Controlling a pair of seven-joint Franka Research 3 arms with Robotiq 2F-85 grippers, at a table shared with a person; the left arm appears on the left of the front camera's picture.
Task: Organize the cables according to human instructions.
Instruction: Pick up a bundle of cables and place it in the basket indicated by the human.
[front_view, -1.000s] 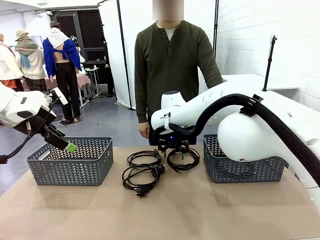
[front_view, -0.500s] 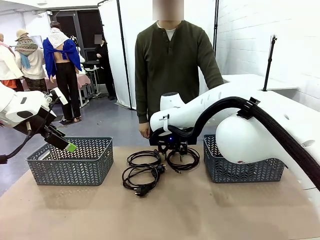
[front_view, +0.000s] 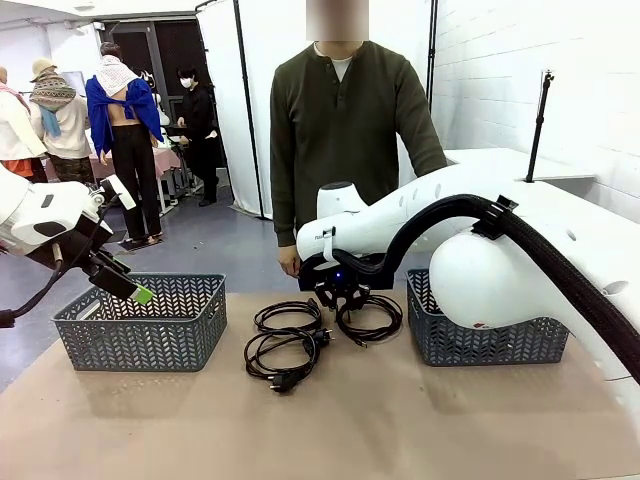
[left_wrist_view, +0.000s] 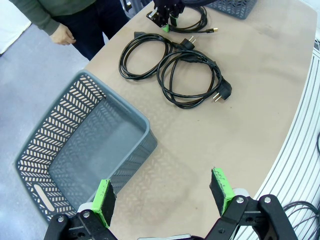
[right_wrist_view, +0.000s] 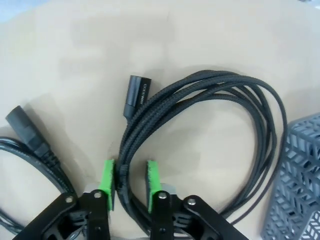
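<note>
Seeing my right gripper (right_wrist_view: 130, 175) closing on the braided cable (right_wrist_view: 210, 82), a matte black multi-loop coil with a cylindrical plug, mid-frame; a smooth cord (right_wrist_view: 30, 137) lies lower left; left gripper (left_wrist_view: 162, 192) gapes wide at bottom

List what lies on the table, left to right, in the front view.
Left basket → two coiled power cables → braided cable beneath the right gripper → right basket.
</note>
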